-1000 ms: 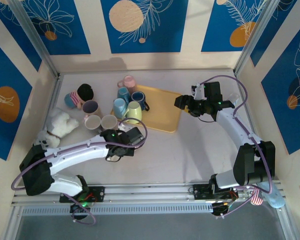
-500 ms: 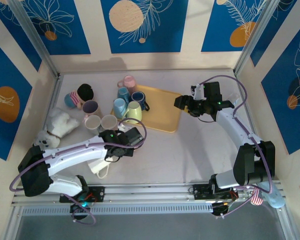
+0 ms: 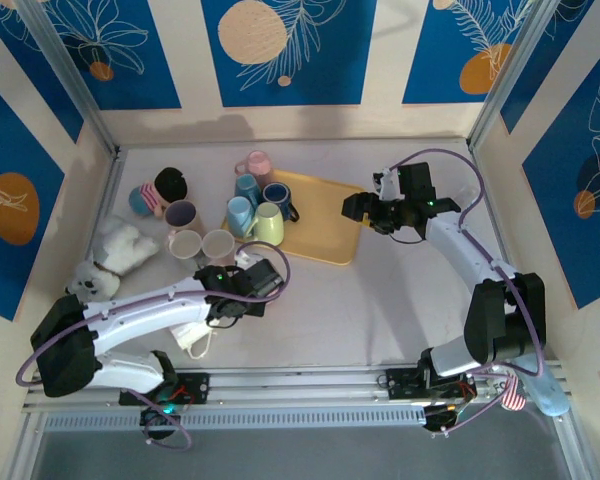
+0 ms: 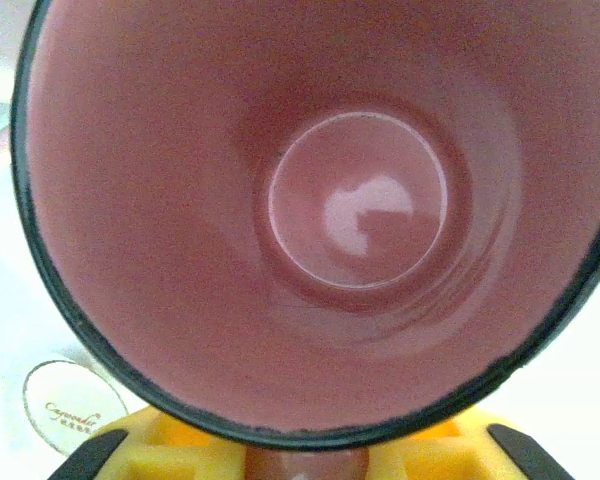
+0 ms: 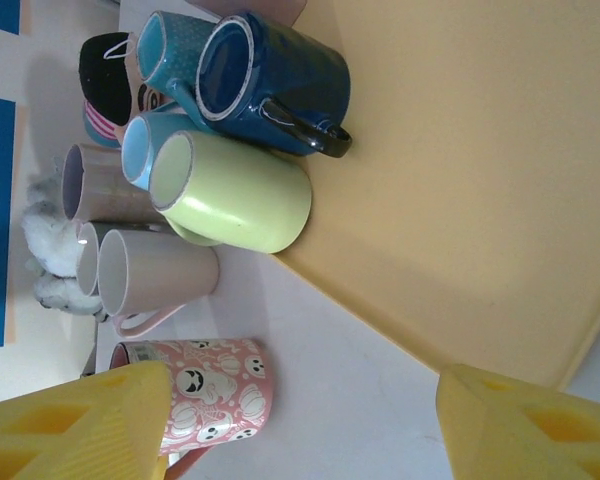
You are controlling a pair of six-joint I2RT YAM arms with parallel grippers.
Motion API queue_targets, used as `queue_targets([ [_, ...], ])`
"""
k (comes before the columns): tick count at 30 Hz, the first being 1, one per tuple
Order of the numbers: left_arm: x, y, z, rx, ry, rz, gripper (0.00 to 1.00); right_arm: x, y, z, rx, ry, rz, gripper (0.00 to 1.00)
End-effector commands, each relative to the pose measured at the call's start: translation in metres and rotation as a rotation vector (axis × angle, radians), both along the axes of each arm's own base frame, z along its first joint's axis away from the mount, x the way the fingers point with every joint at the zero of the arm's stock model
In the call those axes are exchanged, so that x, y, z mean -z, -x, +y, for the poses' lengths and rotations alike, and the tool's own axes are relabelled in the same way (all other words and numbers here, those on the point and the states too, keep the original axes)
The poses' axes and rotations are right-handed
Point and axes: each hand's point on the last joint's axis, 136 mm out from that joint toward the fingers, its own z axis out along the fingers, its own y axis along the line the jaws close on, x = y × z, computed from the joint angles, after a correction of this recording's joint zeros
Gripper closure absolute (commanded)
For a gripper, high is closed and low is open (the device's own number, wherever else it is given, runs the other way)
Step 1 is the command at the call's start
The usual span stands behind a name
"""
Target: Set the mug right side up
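While the left gripper, clamped on the pink mug, holds still, the mug sits mouth-up, seemingly righted; the right gripper gapes.

text: oval label beside mug rim | cursive word, too small to read

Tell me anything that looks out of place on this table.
A white mug with a handle seems to lie on its side near the front edge of the table, partly under the left arm, apart from the upright mugs clustered by the yellow tray. A fluffy white plush toy also sits beside them.
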Motion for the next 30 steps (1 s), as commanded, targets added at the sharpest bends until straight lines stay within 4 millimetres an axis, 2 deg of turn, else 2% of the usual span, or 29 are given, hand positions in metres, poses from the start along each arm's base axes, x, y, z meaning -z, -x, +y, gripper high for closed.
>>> queue_targets([
  [1,-0.006,-0.007,0.0,-0.009,0.025,-0.043,0.64,-0.006,0.0,0.004,-0.023,0.005,-0.016,0.29],
  [4,-0.005,-0.005,-0.002,-0.004,0.034,-0.036,0.5,-0.006,0.0,0.003,-0.021,0.011,-0.017,0.29],
  [9,-0.008,-0.002,-0.006,0.011,0.083,-0.031,0.39,-0.007,-0.001,0.003,-0.023,0.007,-0.02,0.29],
  [13,-0.029,0.001,-0.012,0.035,0.168,-0.053,0.35,-0.005,-0.001,0.005,-0.031,0.011,-0.022,0.29],
  [16,-0.052,0.005,-0.007,0.02,0.241,-0.071,0.33,-0.006,0.0,0.01,-0.057,0.016,-0.038,0.29],
  [19,-0.07,0.015,0.016,-0.076,0.302,-0.04,0.33,-0.007,0.003,0.019,-0.1,0.033,-0.054,0.29],
  [24,-0.087,0.04,0.075,-0.293,0.413,0.014,0.35,-0.004,0.006,0.034,-0.161,0.067,-0.063,0.3],
  [26,-0.085,0.049,0.092,-0.366,0.464,0.045,0.35,-0.003,0.005,0.039,-0.179,0.066,-0.062,0.29],
  [30,-0.07,0.062,0.109,-0.476,0.515,0.125,0.35,-0.002,0.003,0.047,-0.202,0.059,-0.058,0.3],
])
